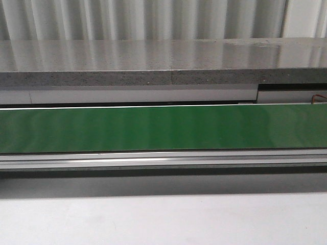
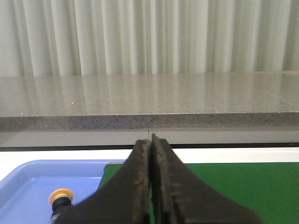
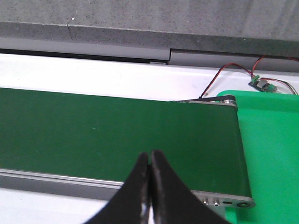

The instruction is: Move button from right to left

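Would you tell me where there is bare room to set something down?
The green belt is bare along its visible length. The green tray past its end looks bare too. The blue tray has room beyond the button.

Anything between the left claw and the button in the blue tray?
Nothing visible. The button lies in the blue tray beside the shut left claw, with bare tray floor around it. The claw's own body hides its lower part.
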{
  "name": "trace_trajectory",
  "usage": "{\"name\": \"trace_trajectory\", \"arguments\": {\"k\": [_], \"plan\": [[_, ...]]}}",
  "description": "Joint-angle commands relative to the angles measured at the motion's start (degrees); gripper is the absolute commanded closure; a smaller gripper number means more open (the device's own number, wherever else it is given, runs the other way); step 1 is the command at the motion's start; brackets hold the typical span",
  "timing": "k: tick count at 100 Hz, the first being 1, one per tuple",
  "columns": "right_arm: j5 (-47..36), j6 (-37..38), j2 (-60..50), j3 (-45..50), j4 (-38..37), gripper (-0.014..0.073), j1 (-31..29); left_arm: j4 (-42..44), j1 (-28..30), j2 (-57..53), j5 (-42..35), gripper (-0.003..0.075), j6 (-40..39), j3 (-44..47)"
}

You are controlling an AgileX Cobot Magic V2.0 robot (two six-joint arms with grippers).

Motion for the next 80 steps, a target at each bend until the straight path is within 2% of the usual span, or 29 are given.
{"name": "trace_trajectory", "arguments": {"k": [1, 23, 36, 65, 80], "plan": [[-6.12, 2.42, -2.04, 0.45, -2.56, 0.0661, 2.40, -0.42, -0.47, -1.99, -4.74, 0.0740, -0.22, 1.38], [-16.91, 21.49, -11.34, 11.20, -18.98, 0.0661, 8.75, -0.42, -0.47, -1.99, -4.74, 0.0740, -0.22, 1.38], [-22.02, 30.61, -17.39, 17.82, -24.56, 0.0661, 9.61, -0.42, -0.47, -1.99, -4.74, 0.0740, -0.22, 1.38], [-31.06, 34.03, -31.04, 30.25, -24.97, 0.0661, 9.61, -0.42, -0.47, -1.99, -4.74, 0.0740, -0.22, 1.38], [-33.69, 34.57, -31.70, 32.26, -25.10, 0.0661, 9.61, -0.42, -0.47, -1.99, -4.74, 0.0740, -0.22, 1.38]]}}
